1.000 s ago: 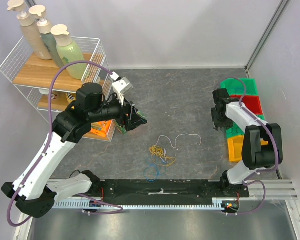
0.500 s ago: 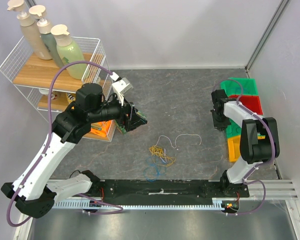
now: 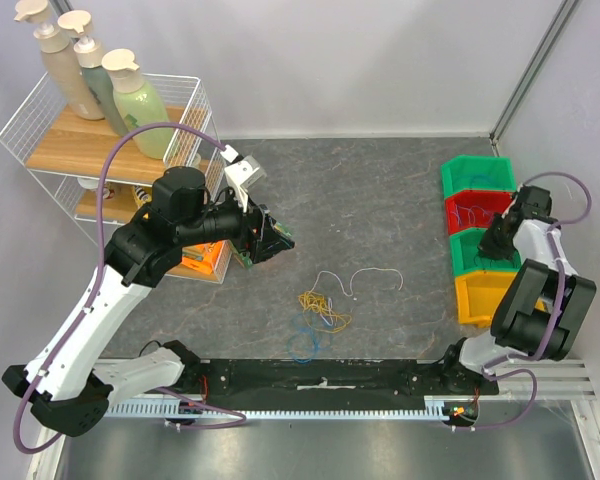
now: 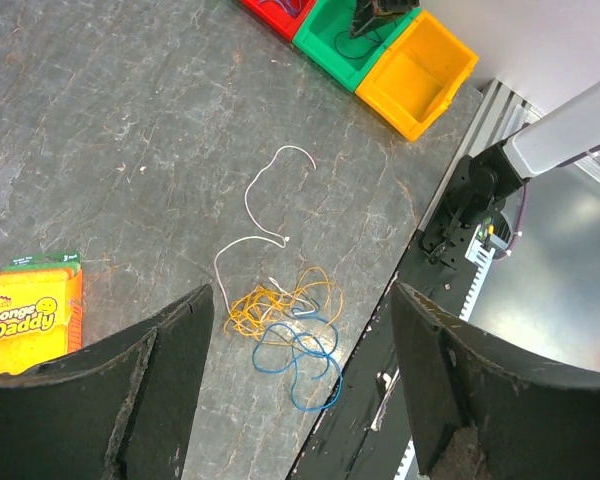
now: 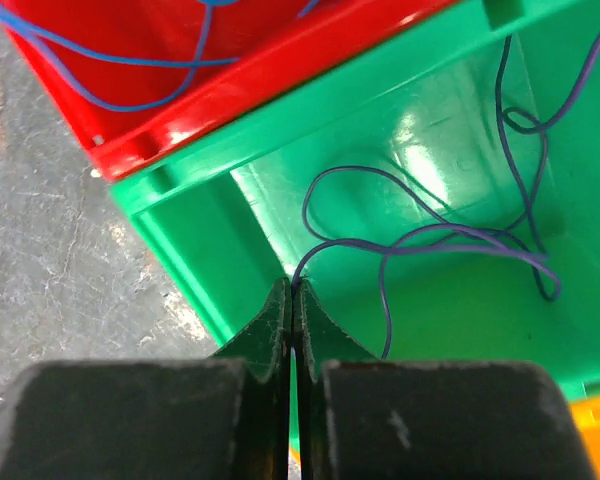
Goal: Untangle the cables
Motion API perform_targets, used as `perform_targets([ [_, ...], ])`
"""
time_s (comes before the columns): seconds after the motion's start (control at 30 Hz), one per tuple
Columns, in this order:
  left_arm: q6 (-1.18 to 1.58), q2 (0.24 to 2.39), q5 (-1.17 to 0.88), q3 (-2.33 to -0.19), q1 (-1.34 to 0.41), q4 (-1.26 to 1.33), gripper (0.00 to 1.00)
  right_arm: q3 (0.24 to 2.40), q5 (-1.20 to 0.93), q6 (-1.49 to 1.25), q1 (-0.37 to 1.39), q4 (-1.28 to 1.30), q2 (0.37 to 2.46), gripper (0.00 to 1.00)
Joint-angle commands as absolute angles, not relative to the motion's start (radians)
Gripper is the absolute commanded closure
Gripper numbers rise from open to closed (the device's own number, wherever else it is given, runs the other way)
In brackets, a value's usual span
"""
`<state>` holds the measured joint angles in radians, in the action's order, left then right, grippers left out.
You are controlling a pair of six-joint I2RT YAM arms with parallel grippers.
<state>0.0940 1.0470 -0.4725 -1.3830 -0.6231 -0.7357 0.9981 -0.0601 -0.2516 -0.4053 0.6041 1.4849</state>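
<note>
Grey tabletop (image 3: 380,190), cable tangle (image 4: 280,310) beyond spread left hand (image 4: 302,300); right hand (image 5: 293,300) tight on purple cable (image 5: 450,235) in green bin (image 5: 460,330).

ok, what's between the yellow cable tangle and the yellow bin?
Only the white cable, loose on bare table, lies between the yellow cable tangle and the yellow bin. The left wrist view shows it best.

The grey table (image 3: 380,190) bears white cables (image 3: 365,275), yellow cables (image 3: 320,305) touching a blue cable (image 3: 305,342), 4 bins (image 3: 475,300), and a sponge pack (image 4: 25,315).
</note>
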Motion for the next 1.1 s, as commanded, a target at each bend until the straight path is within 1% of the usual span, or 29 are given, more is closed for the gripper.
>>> perform_targets([
  [0.0, 0.048, 1.034, -0.468, -1.381, -0.624, -0.732, 0.22, 0.985, -0.247, -0.307, -0.514, 0.509, 1.578, 1.00],
  [0.07, 0.046, 1.032, -0.463, -1.379, -0.624, -0.733, 0.22, 1.012, -0.256, -0.308, -0.528, 0.492, 1.624, 1.00],
  [0.23, 0.046, 1.037, -0.462, -1.382, -0.620, -0.735, 0.22, 1.078, -0.242, -0.295, -0.526, 0.517, 1.672, 0.89],
  [0.3, 0.048, 1.038, -0.463, -1.381, -0.621, -0.732, 0.22, 1.094, -0.241, -0.296, -0.525, 0.549, 1.671, 0.80],
  [0.4, 0.051, 1.039, -0.469, -1.376, -0.621, -0.729, 0.22, 1.107, -0.213, -0.313, -0.503, 0.626, 1.623, 0.64],
  [0.5, 0.052, 1.040, -0.471, -1.371, -0.621, -0.726, 0.22, 1.138, -0.129, -0.327, -0.465, 0.702, 1.545, 0.50],
  [0.6, 0.055, 1.040, -0.479, -1.368, -0.621, -0.721, 0.22, 1.181, -0.020, -0.344, -0.442, 0.771, 1.513, 0.38],
  [0.7, 0.054, 1.035, -0.476, -1.367, -0.623, -0.723, 0.22, 1.238, 0.052, -0.365, -0.430, 0.804, 1.508, 0.35],
  [0.83, 0.055, 1.035, -0.476, -1.365, -0.623, -0.723, 0.22, 1.331, 0.101, -0.362, -0.381, 0.758, 1.535, 0.31],
  [0.97, 0.055, 1.032, -0.474, -1.365, -0.623, -0.724, 0.22, 1.426, 0.075, -0.330, -0.342, 0.690, 1.649, 0.23],
  [1.07, 0.049, 1.035, -0.471, -1.373, -0.624, -0.730, 0.22, 1.514, 0.063, -0.313, -0.330, 0.677, 1.764, 0.20],
])
